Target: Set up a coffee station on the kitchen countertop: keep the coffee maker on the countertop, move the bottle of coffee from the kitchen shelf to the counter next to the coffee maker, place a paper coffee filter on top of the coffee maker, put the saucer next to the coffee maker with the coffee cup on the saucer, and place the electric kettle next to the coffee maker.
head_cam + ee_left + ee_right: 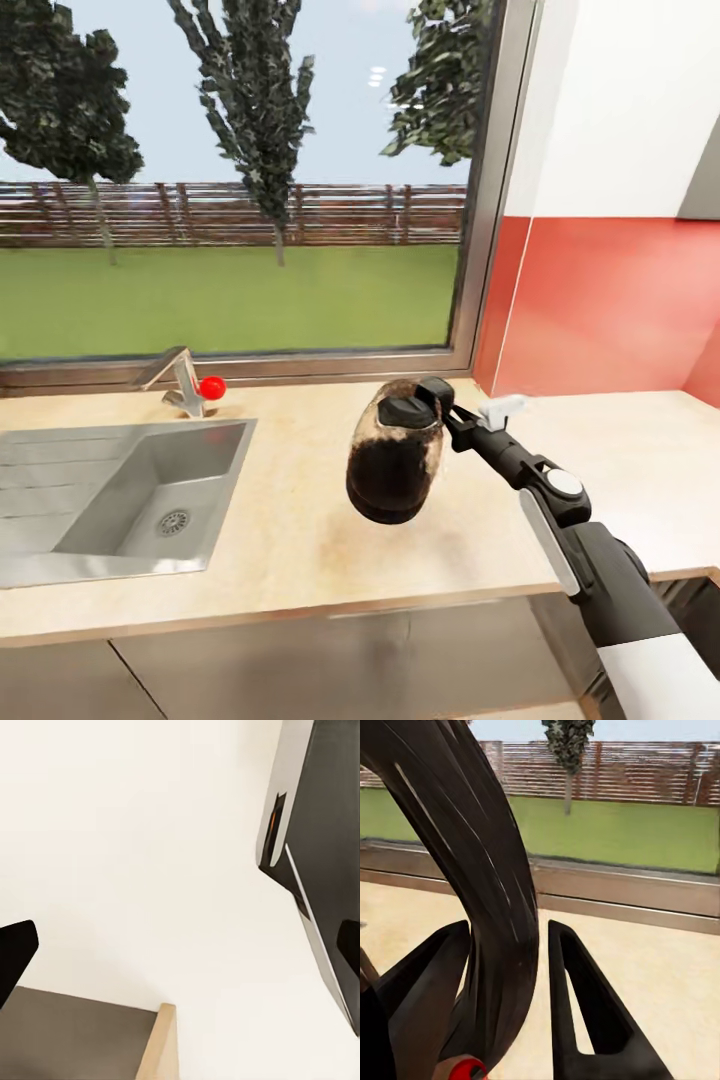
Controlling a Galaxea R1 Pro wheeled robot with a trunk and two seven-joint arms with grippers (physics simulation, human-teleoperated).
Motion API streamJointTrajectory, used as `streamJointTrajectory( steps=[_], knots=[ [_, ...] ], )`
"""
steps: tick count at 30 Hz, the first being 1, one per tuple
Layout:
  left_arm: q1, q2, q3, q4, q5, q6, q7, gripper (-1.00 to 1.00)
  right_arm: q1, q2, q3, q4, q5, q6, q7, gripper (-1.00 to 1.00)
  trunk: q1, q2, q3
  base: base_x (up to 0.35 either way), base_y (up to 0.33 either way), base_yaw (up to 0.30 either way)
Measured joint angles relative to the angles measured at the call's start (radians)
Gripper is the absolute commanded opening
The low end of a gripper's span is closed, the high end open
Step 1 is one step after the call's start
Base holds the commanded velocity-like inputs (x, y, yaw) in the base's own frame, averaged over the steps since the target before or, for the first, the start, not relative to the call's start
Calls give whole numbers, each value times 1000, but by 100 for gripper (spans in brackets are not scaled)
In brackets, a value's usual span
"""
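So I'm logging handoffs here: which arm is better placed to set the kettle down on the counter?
The right. Its gripper already holds the electric kettle by the handle, above bare kitchen countertop beside the sink. The left wrist view faces a white wall.

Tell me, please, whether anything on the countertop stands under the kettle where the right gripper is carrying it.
Nothing visible does. The right gripper holds the electric kettle by its handle above a bare stretch of the kitchen countertop, between the steel sink and the red wall. The coffee maker is not visible here.
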Motion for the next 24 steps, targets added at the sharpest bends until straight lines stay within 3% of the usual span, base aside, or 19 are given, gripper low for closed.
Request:
streamJointTrajectory(
  steps=[24],
  knots=[
    [-3, -2, 2, -2, 0, -2, 0, 100, 1, 3, 0, 16, 2, 0, 0, -100, 0, 0, 24, -16, 327, 220]
  ],
)
